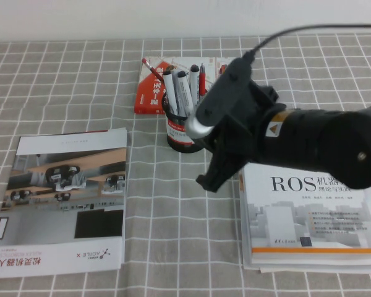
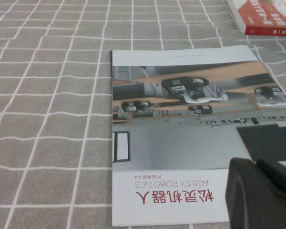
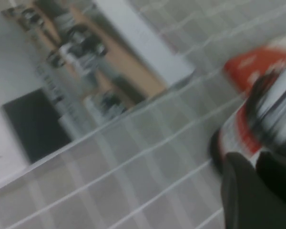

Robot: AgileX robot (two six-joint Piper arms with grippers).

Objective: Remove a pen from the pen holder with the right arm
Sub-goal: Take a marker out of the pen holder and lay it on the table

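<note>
A grey cloth (image 1: 173, 247) crossed by thin white lines into squares covers the whole table, lying flat and running back to a plain white wall (image 1: 111, 18) along the far edge. The pen holder (image 1: 175, 133), a dark round cup with a red and white label, stands upright near the middle of the cloth, towards the far side. It is full of pens (image 1: 182, 93), mostly grey-barrelled markers with dark caps, plus a red one on its right side, all leaning a little. A red book (image 1: 153, 93) lies flat just behind the holder. On the robot's left a glossy brochure (image 1: 68, 198) with photographs of robots and red lettering lies flat, well apart from the holder. On the right a white book (image 1: 309, 210) titled ROS, with an orange stripe, rests on the cloth. The right arm reaches in from the right above that book, a black cable (image 1: 309, 28) arching over it. The right gripper (image 1: 208, 180) points left above the cloth, just in front of the holder and to its right, between brochure and white book. Its two dark fingers sit pressed almost together and grasp nothing; no pen has left the cup. Whether it touches the holder cannot be told. The left gripper (image 2: 257, 164) hangs back on the near side, short of the brochure.
</note>
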